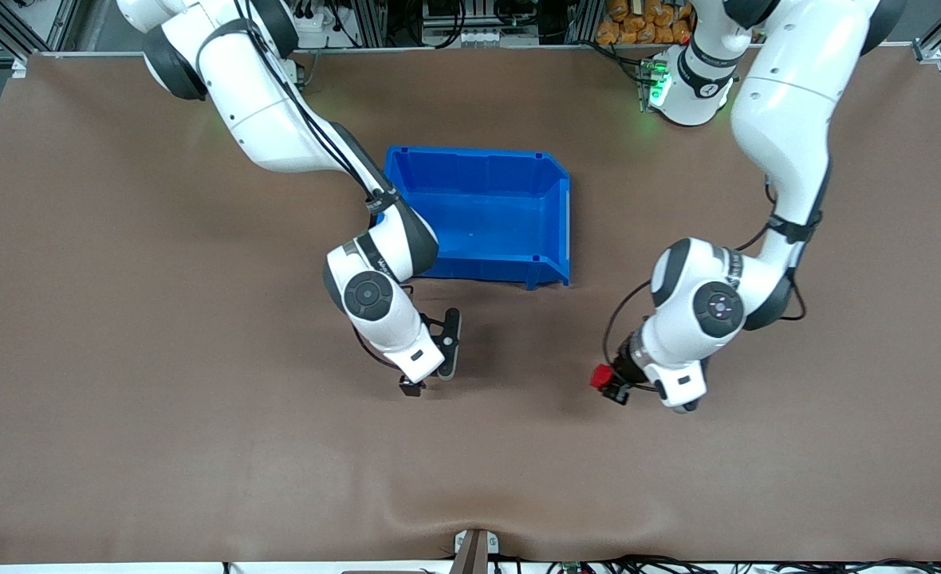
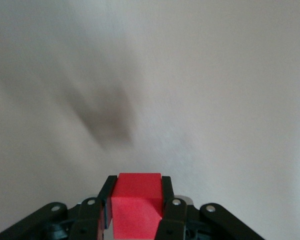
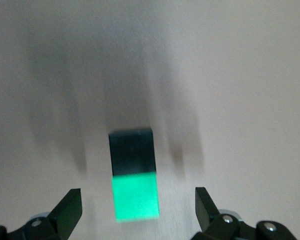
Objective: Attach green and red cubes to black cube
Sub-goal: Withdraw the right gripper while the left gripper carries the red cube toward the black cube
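Two grippers are working over the brown table (image 1: 120,399), nearer the front camera than the blue bin (image 1: 478,215).

Left gripper (image 2: 137,200): its fingers (image 2: 106,197) are pressing flat against two opposite faces of the red cube (image 2: 136,202), holding it clamped between them. In the front view that cube (image 1: 600,376) is showing at the tip of the left gripper (image 1: 612,386), which is hanging over bare table toward the left arm's end, clear of the bin. The cube is not touching the table. The left arm is reaching down from its base at the table's upper edge, elbow folded above the hand.

Right gripper (image 3: 138,210): its fingers (image 3: 70,207) are standing wide apart, gripping nothing. Between them, on the table, the green cube (image 3: 135,196) is lying with the black cube (image 3: 132,150) touching one of its faces, the pair forming one short block. Neither finger is touching either cube. In the front view the right gripper (image 1: 416,383) is sitting low over the table just in front of the bin's open side, and its wrist is hiding the two joined cubes. The right arm is crossing the bin's corner on its way down.
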Robot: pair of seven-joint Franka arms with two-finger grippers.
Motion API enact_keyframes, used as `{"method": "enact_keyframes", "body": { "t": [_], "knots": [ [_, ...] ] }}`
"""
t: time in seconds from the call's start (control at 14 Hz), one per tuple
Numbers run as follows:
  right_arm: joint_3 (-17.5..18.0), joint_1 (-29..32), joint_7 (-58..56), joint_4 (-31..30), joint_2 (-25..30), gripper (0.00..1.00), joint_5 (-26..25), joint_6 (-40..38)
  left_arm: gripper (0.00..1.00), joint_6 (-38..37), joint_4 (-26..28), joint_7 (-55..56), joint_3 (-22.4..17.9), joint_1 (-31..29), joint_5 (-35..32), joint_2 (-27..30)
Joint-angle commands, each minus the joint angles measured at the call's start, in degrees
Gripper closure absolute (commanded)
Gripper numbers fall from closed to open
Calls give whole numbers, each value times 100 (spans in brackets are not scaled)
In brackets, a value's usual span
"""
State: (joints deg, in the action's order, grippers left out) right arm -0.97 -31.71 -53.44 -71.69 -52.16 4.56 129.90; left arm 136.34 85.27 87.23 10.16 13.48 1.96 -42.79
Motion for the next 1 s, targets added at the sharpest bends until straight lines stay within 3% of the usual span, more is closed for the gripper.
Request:
{"method": "enact_keyframes", "body": {
  "t": [0.0, 0.21, 0.57, 0.93],
  "knots": [
    [26, 182, 464, -170, 617, 0, -17, -806, 100, -107, -887, 1020, -40, 268, 147, -606],
    [26, 576, 703, -362, 1101, 0, 27, -1159, 100, -107, -1126, 1594, -58, 549, 156, -836],
    [53, 1745, 739, -1355, 2384, 0, 220, -1222, 100, -107, -1565, 2051, -49, 857, 700, -1266],
    [35, 2765, 739, -1401, 3123, 0, 599, -2222, 100, -99, -2058, 2579, -67, 1331, 710, -1653]
  ]
}}
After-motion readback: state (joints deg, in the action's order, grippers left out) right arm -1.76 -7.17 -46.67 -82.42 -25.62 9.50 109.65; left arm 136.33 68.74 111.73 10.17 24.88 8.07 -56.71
